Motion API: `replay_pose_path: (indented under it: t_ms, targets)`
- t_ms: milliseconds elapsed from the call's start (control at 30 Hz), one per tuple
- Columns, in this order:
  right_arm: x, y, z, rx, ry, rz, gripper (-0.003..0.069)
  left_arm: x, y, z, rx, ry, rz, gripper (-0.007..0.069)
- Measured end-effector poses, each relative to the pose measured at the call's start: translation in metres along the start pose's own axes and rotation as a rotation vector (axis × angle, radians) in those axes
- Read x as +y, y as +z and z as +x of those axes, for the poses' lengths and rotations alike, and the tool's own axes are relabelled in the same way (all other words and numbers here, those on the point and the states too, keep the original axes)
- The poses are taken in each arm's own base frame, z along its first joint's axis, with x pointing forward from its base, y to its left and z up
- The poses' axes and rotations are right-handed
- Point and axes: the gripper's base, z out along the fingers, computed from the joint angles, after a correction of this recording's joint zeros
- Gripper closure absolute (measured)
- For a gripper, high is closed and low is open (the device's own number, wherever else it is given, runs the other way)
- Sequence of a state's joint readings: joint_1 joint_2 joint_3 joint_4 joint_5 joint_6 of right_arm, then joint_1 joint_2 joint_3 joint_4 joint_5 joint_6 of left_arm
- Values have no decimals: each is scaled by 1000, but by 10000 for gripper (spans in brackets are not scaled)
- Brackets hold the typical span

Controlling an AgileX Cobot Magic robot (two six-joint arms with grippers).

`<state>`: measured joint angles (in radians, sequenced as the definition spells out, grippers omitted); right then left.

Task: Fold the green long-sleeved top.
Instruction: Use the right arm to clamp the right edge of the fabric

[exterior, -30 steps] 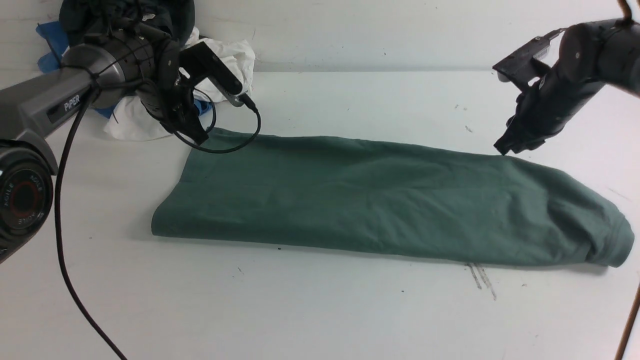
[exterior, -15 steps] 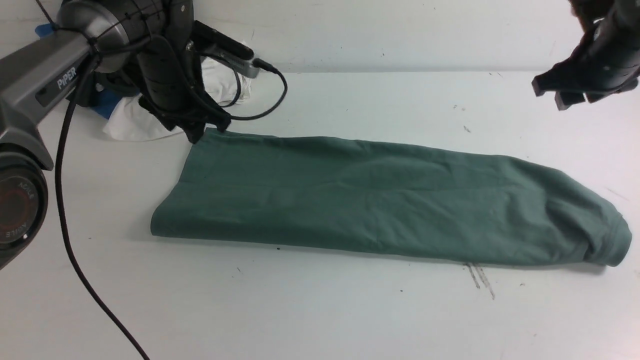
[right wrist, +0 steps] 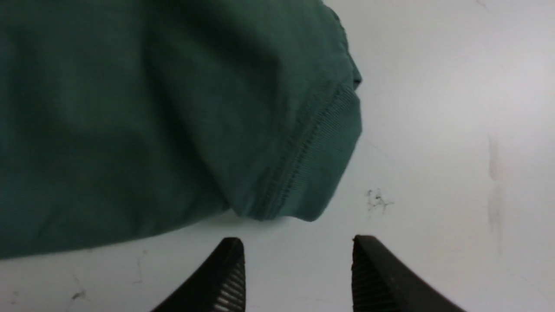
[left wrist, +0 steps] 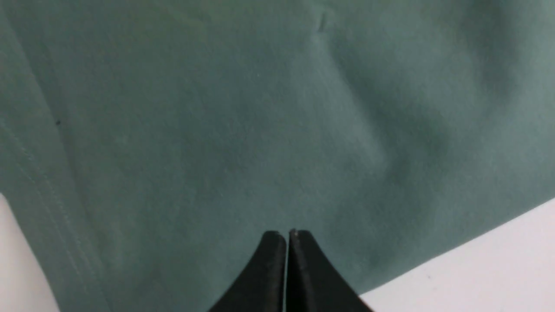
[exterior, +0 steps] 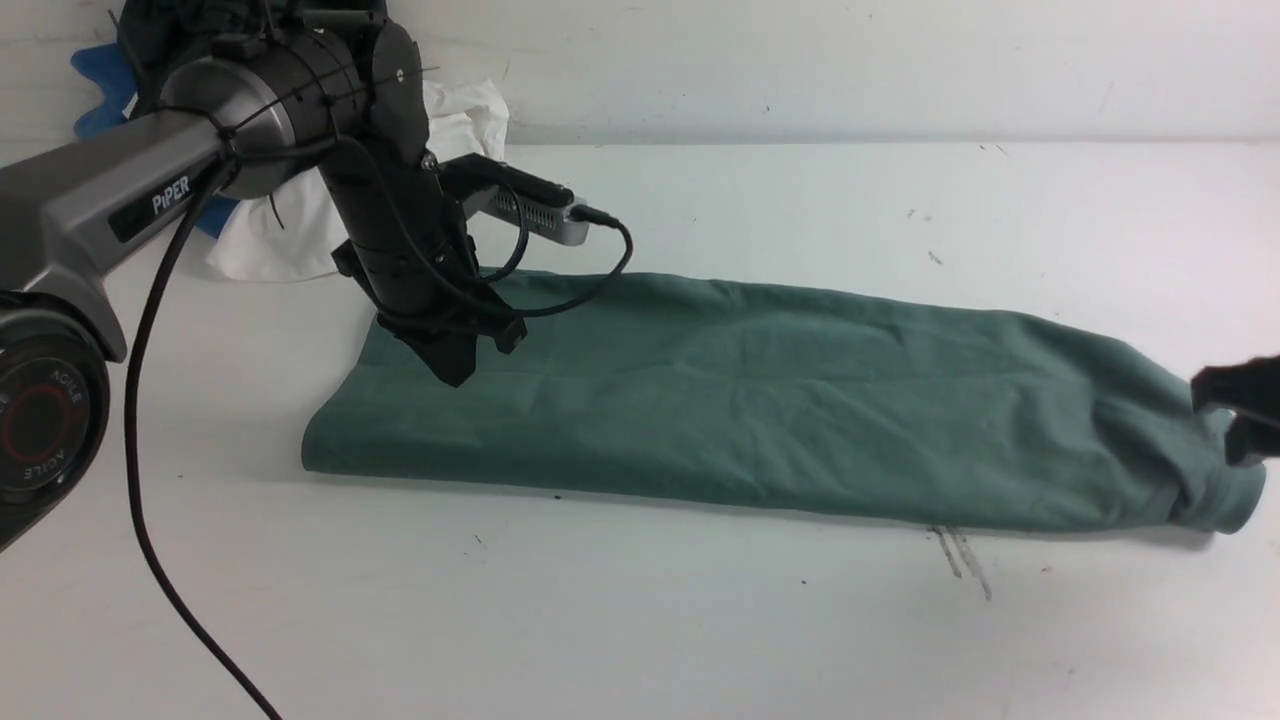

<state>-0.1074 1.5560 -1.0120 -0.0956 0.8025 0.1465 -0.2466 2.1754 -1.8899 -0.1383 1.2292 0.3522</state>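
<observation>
The green long-sleeved top (exterior: 780, 400) lies folded into a long band across the table, its ribbed end (exterior: 1235, 500) at the far right. My left gripper (exterior: 455, 372) points down over the band's left part. In the left wrist view its jaws (left wrist: 287, 234) are pressed together above smooth green fabric (left wrist: 260, 130), with nothing between them. My right gripper (exterior: 1235, 420) pokes in at the right edge beside the ribbed end. In the right wrist view it (right wrist: 297, 245) stands open over bare table, just short of the ribbed band (right wrist: 316, 143).
A heap of white cloth (exterior: 290, 235), a blue garment (exterior: 100, 85) and dark fabric (exterior: 150, 40) sits at the back left behind the left arm. The arm's black cable (exterior: 140, 480) hangs over the table's left side. Pen marks (exterior: 960, 560) lie near the top's front edge.
The left gripper moved from the top's back-left corner to above its left part and shut. The right gripper came down from the upper right to the ribbed end, jaws open.
</observation>
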Motion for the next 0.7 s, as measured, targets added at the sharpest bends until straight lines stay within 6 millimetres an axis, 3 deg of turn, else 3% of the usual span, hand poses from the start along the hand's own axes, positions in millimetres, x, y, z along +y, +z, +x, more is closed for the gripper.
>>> replay_pose_path:
  t_ms: [100, 367, 700]
  targets:
    - [-12, 17, 3, 17, 40, 14, 305, 0, 4, 2, 13, -1, 2, 632]
    - [-8, 56, -12, -16, 109, -20, 209, 2, 16, 2, 40, -5, 10, 632]
    - [0, 105, -31, 81, 186, -60, 197, 4, 33, 3, 71, -9, 20, 632]
